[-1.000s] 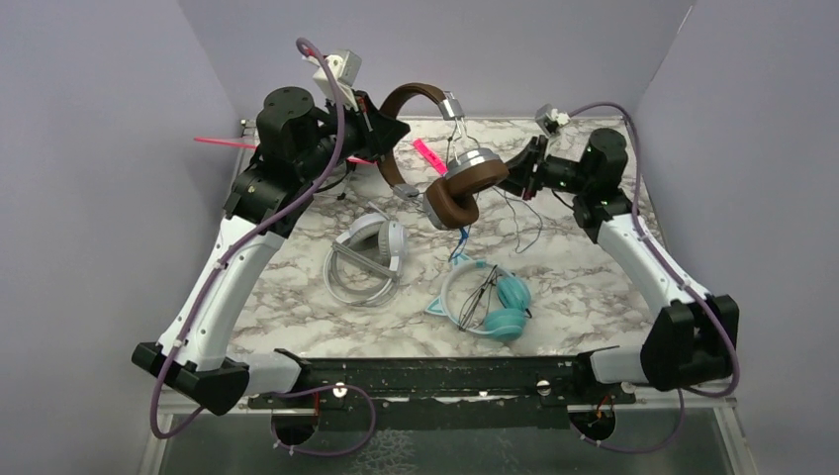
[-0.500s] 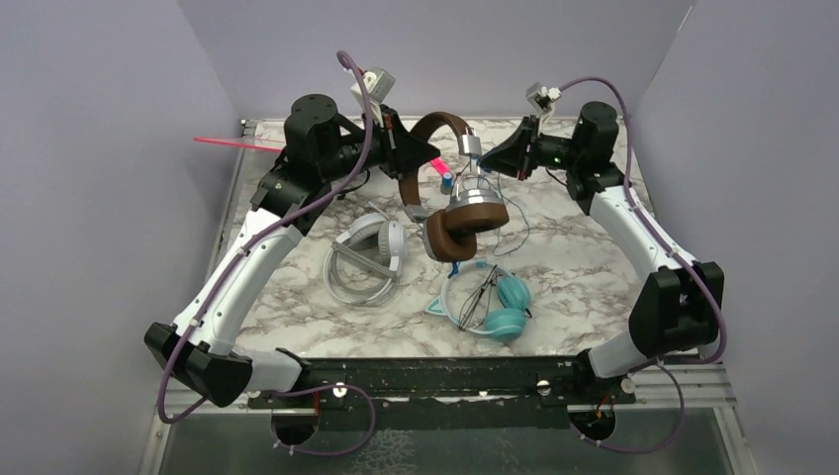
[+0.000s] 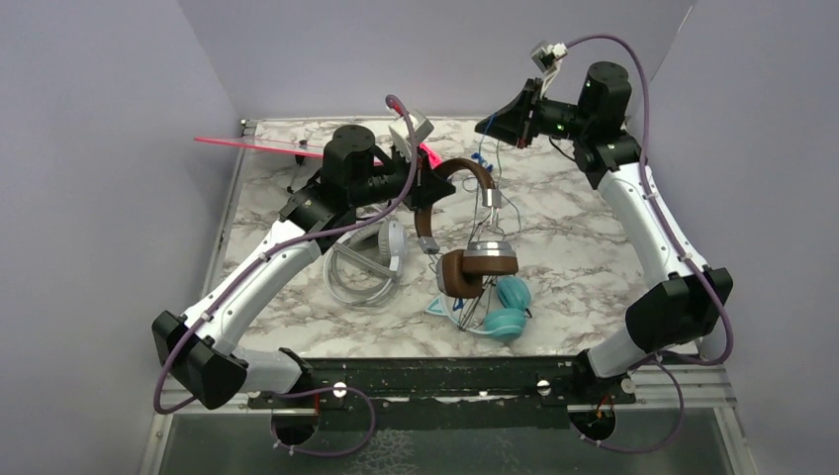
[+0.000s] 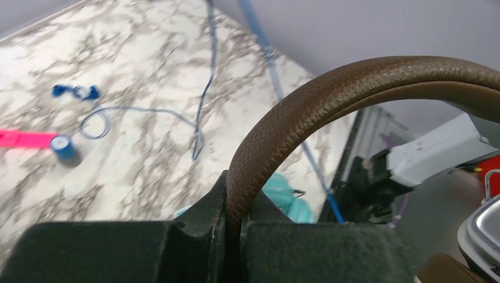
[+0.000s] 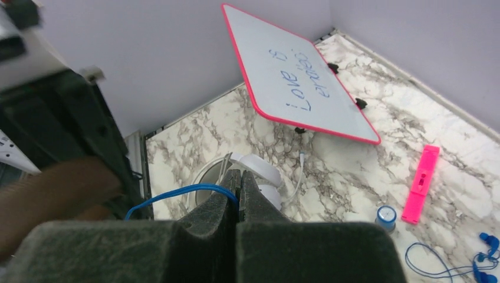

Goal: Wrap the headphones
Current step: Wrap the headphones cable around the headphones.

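Since the earlier frame my left end effector (image 4: 234, 229), clamped on the band of the brown headphones (image 3: 465, 275), has brought them nearer, above the teal set (image 3: 510, 322), while my right end effector (image 5: 237, 196), closed on the blue cord (image 5: 177, 190), rose a little; I should keep that cord taut for winding.

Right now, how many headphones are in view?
3. The brown headphones hang from the left fingers; the white headphones lie partly under the left arm; the teal headphones lie near the front, partly behind the brown pair.
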You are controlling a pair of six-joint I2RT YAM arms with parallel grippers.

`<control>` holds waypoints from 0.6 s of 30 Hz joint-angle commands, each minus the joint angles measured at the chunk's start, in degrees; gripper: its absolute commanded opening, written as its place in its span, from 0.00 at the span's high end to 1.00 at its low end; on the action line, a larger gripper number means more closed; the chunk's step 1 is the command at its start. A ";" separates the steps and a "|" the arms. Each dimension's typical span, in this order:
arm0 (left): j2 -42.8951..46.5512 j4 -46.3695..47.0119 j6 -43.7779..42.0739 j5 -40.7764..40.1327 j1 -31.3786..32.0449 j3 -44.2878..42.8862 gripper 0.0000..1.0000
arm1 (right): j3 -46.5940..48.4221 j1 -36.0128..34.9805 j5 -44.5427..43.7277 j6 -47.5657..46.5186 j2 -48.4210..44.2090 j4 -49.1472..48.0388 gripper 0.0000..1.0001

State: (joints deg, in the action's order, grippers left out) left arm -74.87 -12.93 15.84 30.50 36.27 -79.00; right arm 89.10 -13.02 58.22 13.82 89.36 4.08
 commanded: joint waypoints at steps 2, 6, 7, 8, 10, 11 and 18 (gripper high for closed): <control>2.62 -2.91 -10.61 -8.23 1.70 3.61 1.00 | 8.30 0.27 -4.12 -2.00 0.09 12.92 0.99; 3.41 -3.54 -13.86 -15.04 2.17 4.88 1.00 | 14.20 0.27 -6.27 -3.96 0.29 20.37 0.99; 4.00 -2.95 -14.19 -18.17 2.51 5.70 1.00 | 15.35 0.23 -7.00 -4.32 0.24 22.43 0.99; 4.79 -1.87 -14.29 -20.81 2.60 6.76 1.00 | 16.04 0.27 -7.54 -4.55 0.09 24.68 0.99; 5.94 0.00 -14.30 -24.56 2.78 8.59 1.00 | 17.16 0.27 -8.08 -4.28 -0.21 26.92 0.99; 6.40 0.89 -14.38 -26.39 2.93 9.44 1.00 | 17.76 0.24 -8.11 -4.06 -0.35 27.87 0.99; 9.36 6.41 -14.46 -36.34 3.59 14.33 1.00 | 23.21 0.27 -9.50 -3.64 0.24 34.21 0.99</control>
State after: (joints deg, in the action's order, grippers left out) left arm -68.60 -13.82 1.43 1.48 39.38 -66.85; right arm 107.98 -12.95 50.76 10.41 89.36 32.12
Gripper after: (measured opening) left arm 0.050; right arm 0.014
